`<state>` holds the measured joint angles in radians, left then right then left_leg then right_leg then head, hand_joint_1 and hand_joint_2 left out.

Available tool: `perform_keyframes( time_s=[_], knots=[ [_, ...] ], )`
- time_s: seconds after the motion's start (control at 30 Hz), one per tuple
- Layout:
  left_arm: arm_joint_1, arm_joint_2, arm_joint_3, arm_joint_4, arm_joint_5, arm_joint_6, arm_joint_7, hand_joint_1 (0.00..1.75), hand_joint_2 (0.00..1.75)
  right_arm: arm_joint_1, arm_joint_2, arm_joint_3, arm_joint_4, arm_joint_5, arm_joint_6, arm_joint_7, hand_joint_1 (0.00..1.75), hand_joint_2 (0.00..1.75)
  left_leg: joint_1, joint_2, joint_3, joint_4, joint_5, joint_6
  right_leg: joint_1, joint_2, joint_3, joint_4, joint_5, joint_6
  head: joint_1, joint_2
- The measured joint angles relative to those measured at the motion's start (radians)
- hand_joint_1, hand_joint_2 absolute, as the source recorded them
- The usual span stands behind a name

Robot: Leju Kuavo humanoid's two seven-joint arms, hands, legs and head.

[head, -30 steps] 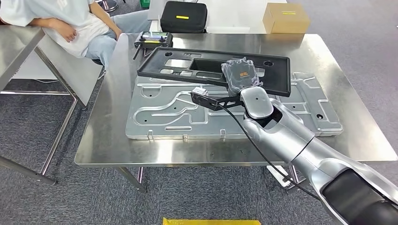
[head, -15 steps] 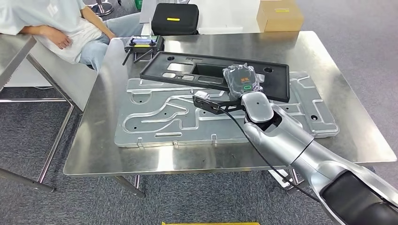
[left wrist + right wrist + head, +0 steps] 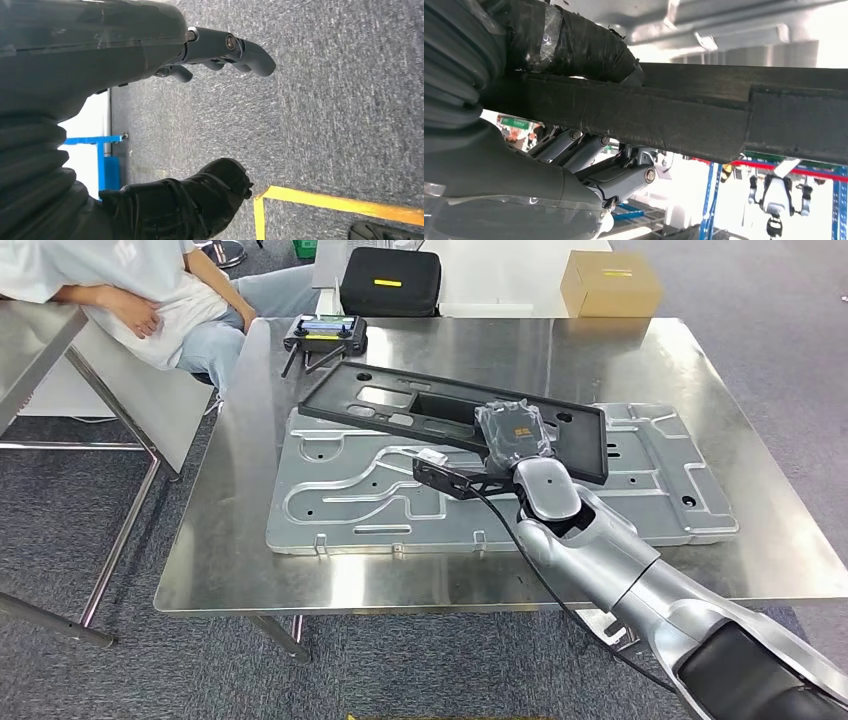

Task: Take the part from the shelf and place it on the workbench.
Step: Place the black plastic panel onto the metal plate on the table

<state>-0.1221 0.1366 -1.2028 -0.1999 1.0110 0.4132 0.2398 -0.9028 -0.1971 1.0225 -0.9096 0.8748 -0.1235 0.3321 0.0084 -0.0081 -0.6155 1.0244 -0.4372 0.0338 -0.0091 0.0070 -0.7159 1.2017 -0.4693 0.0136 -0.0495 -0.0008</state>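
The part is a long black plastic panel (image 3: pixel 420 410) with cut-outs. It hangs tilted just above the steel workbench (image 3: pixel 230 540) and over a grey stamped metal plate (image 3: pixel 350 490). My right hand (image 3: pixel 512 432) grips the panel's near edge at its right half. In the right wrist view the panel's edge (image 3: pixel 734 115) runs between the thumb and the fingers (image 3: pixel 619 175). My left hand (image 3: pixel 220 115) hangs over grey carpet, its fingers apart and nothing in it.
A remote controller (image 3: pixel 324 334) lies at the workbench's far left edge. A black case (image 3: pixel 390 280) and a cardboard box (image 3: pixel 611 282) sit on a table behind. A person sits at the far left (image 3: pixel 130 290). A yellow floor line (image 3: pixel 340 200) crosses the carpet.
The camera has shifted, so the whole scene moved in the picture. The panel stays in my right hand and sits slightly lower toward the plate.
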Motion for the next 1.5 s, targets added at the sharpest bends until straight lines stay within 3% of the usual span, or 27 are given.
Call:
perform_keyframes(
  time_s=[0.07, 0.1, 0.23, 0.3, 0.37, 0.4, 0.43, 0.47, 0.53, 0.6, 0.73, 0.8, 0.87, 0.93, 0.97, 1.07, 1.13, 1.2, 1.27, 1.3, 1.4, 1.43, 1.47, 1.5],
  knots=[
    [0.0, 0.0, 0.0, 0.0, -0.003, -0.001, 0.002, 0.0, 1.75, 0.002, 0.0, -0.003, 0.006, 0.0, -0.004, 0.0, 0.44, 0.44, -0.004, -0.001, -0.002, 0.007, -0.006, -0.007, 0.004, -0.001, 0.059, -0.122, 0.043, -0.007, -0.001, 0.0],
    [0.0, 0.0, 0.0, 0.0, -0.005, -0.003, 0.001, 0.0, 1.75, 0.002, 0.0, -0.005, 0.008, 0.0, -0.006, 0.0, 0.0, 0.0, -0.005, -0.001, -0.003, 0.009, -0.008, -0.011, 0.006, -0.001, 0.075, -0.153, 0.05, -0.009, -0.001, 0.0],
    [0.0, -0.002, 0.0, 0.0, -0.012, -0.012, -0.005, 0.0, 1.75, 0.008, 0.0, -0.008, 0.017, -0.001, -0.009, -0.003, 0.0, 0.0, -0.004, 0.001, -0.007, 0.02, -0.022, -0.029, 0.005, 0.0, 0.085, -0.173, 0.051, -0.021, -0.003, 0.0],
    [0.0, -0.004, 0.0, 0.0, -0.013, -0.015, -0.008, 0.0, 0.87, 0.009, 0.0, -0.012, 0.021, -0.001, -0.009, -0.005, 0.0, 0.0, -0.001, 0.002, -0.039, 0.093, -0.066, -0.039, 0.0, -0.001, 0.092, -0.18, 0.053, -0.029, -0.004, 0.0],
    [0.0, -0.005, 0.0, 0.0, -0.013, -0.011, -0.004, 0.0, 0.0, 0.009, 0.001, -0.015, 0.025, -0.001, -0.009, -0.007, 0.0, 0.0, 0.002, 0.002, -0.098, 0.216, -0.118, -0.048, 0.0, -0.001, 0.093, -0.18, 0.052, -0.033, -0.005, 0.0],
    [0.0, -0.005, 0.0, 0.0, -0.012, -0.008, -0.002, 0.0, 0.0, 0.01, 0.001, -0.015, 0.027, -0.001, -0.008, -0.007, 0.0, 0.0, 0.003, 0.002, -0.121, 0.259, -0.127, -0.051, 0.0, -0.001, 0.093, -0.179, 0.051, -0.034, -0.006, 0.0],
    [0.0, -0.005, 0.0, 0.0, -0.012, -0.005, 0.001, 0.0, 0.0, 0.011, 0.001, -0.016, 0.029, -0.001, -0.008, -0.007, 0.0, 0.0, 0.005, 0.002, -0.13, 0.269, -0.118, -0.054, 0.0, 0.0, 0.093, -0.177, 0.05, -0.034, -0.005, 0.0],
    [0.0, -0.005, 0.0, 0.0, -0.012, -0.004, 0.002, 0.0, 0.0, 0.012, 0.001, -0.016, 0.03, -0.001, -0.008, -0.007, 0.0, 0.0, 0.007, 0.002, -0.12, 0.241, -0.093, -0.056, -0.001, 0.0, 0.094, -0.175, 0.048, -0.033, -0.006, 0.0],
    [0.0, -0.005, 0.0, 0.0, -0.012, -0.004, 0.004, 0.0, 0.0, 0.012, 0.001, -0.019, 0.031, -0.001, -0.008, -0.007, 0.0, 0.0, 0.01, 0.002, -0.062, 0.117, -0.029, -0.058, -0.002, 0.002, 0.095, -0.169, 0.042, -0.027, -0.005, 0.0],
    [0.0, -0.005, 0.0, 0.0, -0.012, -0.006, 0.003, 0.0, 0.0, 0.01, 0.001, -0.022, 0.032, -0.001, -0.007, -0.006, 0.0, 0.0, 0.008, 0.001, -0.018, 0.029, -0.005, -0.05, 0.0, 0.003, 0.093, -0.164, 0.038, -0.018, -0.005, 0.0],
    [0.0, -0.006, 0.0, 0.0, -0.011, -0.01, -0.007, 0.0, 0.0, 0.009, -0.001, -0.026, 0.032, -0.001, -0.006, -0.006, 0.0, 0.0, 0.003, 0.001, -0.007, 0.009, -0.003, -0.023, -0.002, 0.003, 0.09, -0.158, 0.031, 0.003, -0.004, 0.0],
    [-0.001, -0.006, 0.0, 0.0, -0.011, -0.01, -0.011, 0.0, 0.0, 0.009, -0.003, -0.029, 0.032, 0.0, -0.006, -0.006, 0.0, 0.0, 0.004, 0.002, -0.002, 0.002, 0.001, -0.009, -0.003, 0.001, 0.062, -0.094, -0.009, 0.01, -0.002, 0.0],
    [-0.001, -0.006, 0.0, 0.0, -0.011, -0.011, -0.012, 0.0, 0.0, 0.011, -0.004, -0.031, 0.032, 0.0, -0.006, -0.006, 0.0, 0.0, 0.002, 0.003, -0.002, 0.002, 0.0, -0.002, -0.002, -0.001, 0.004, 0.032, -0.067, 0.013, 0.0, 0.0],
    [0.0, -0.006, 0.0, 0.0, -0.011, -0.012, -0.013, 0.0, 0.0, 0.015, -0.006, -0.032, 0.033, 0.0, -0.005, -0.006, 0.0, 0.0, 0.0, 0.002, -0.001, 0.002, -0.001, 0.001, -0.002, -0.001, -0.034, 0.108, -0.082, 0.013, 0.0, 0.0],
    [0.001, -0.006, 0.0, 0.0, -0.011, -0.012, -0.013, 0.0, 0.0, 0.017, -0.007, -0.032, 0.033, 0.0, -0.005, -0.006, 0.0, 0.0, -0.001, 0.002, -0.001, 0.003, -0.001, 0.001, -0.002, -0.001, -0.029, 0.092, -0.064, 0.011, 0.0, 0.0],
    [0.001, -0.006, 0.0, 0.0, -0.011, -0.017, -0.014, 0.0, 0.0, 0.015, -0.008, -0.034, 0.033, 0.0, -0.005, -0.006, 0.0, 0.0, -0.004, 0.001, 0.001, 0.007, -0.002, -0.003, 0.003, -0.001, 0.061, -0.096, 0.023, -0.002, 0.0, 0.0],
    [0.0, -0.007, 0.0, 0.0, -0.011, -0.024, -0.013, 0.0, 0.0, 0.013, -0.008, -0.036, 0.032, 0.001, -0.004, -0.006, 0.0, 0.0, -0.006, 0.001, -0.002, 0.009, -0.001, -0.01, 0.008, -0.001, 0.095, -0.163, 0.04, -0.009, -0.001, 0.0],
    [0.001, -0.007, 0.0, 0.0, -0.011, -0.03, -0.01, 0.0, 0.0, 0.013, -0.008, -0.038, 0.031, 0.001, -0.003, -0.005, 0.0, 0.0, -0.007, 0.0, -0.004, 0.007, 0.003, -0.018, 0.008, -0.001, 0.096, -0.167, 0.044, -0.014, -0.002, 0.0],
    [0.003, -0.008, 0.0, 0.0, -0.011, -0.033, -0.008, 0.0, 0.0, 0.013, -0.009, -0.04, 0.031, 0.002, -0.002, -0.003, 0.0, 0.0, -0.006, 0.0, -0.013, 0.026, -0.019, -0.027, 0.004, -0.003, 0.096, -0.178, 0.053, -0.024, -0.003, 0.0],
    [0.003, -0.008, 0.0, 0.0, -0.012, -0.034, -0.007, 0.0, 0.0, 0.012, -0.009, -0.042, 0.031, 0.002, -0.001, -0.001, 0.0, 0.0, -0.005, 0.001, -0.026, 0.061, -0.047, -0.032, 0.001, -0.004, 0.095, -0.183, 0.059, -0.03, -0.003, 0.0],
    [0.002, -0.009, 0.0, 0.0, -0.013, -0.038, -0.002, 0.0, 0.0, 0.014, -0.009, -0.044, 0.031, 0.003, 0.005, 0.001, 0.0, 0.0, 0.001, 0.003, -0.087, 0.234, -0.148, -0.044, 0.0, -0.005, 0.082, -0.182, 0.069, -0.036, -0.005, 0.0],
    [0.002, -0.009, 0.0, 0.0, -0.013, -0.039, 0.0, 0.0, 0.0, 0.015, -0.009, -0.044, 0.031, 0.004, 0.008, 0.001, 0.0, 0.0, 0.003, 0.003, -0.094, 0.266, -0.159, -0.047, -0.001, -0.005, 0.076, -0.179, 0.072, -0.036, -0.005, 0.0],
    [0.002, -0.009, 0.0, 0.0, -0.014, -0.039, 0.0, 0.0, 0.0, 0.016, -0.009, -0.044, 0.031, 0.004, 0.01, 0.001, 0.0, 0.0, 0.005, 0.003, -0.082, 0.259, -0.151, -0.05, -0.002, -0.005, 0.069, -0.175, 0.075, -0.034, -0.005, 0.0],
    [0.002, -0.009, 0.0, 0.0, -0.014, -0.04, 0.001, 0.0, 0.0, 0.017, -0.009, -0.044, 0.03, 0.005, 0.011, 0.002, 0.0, 0.0, 0.008, 0.003, -0.051, 0.216, -0.13, -0.053, -0.004, -0.005, 0.062, -0.17, 0.077, -0.031, -0.006, 0.0]
  ],
)
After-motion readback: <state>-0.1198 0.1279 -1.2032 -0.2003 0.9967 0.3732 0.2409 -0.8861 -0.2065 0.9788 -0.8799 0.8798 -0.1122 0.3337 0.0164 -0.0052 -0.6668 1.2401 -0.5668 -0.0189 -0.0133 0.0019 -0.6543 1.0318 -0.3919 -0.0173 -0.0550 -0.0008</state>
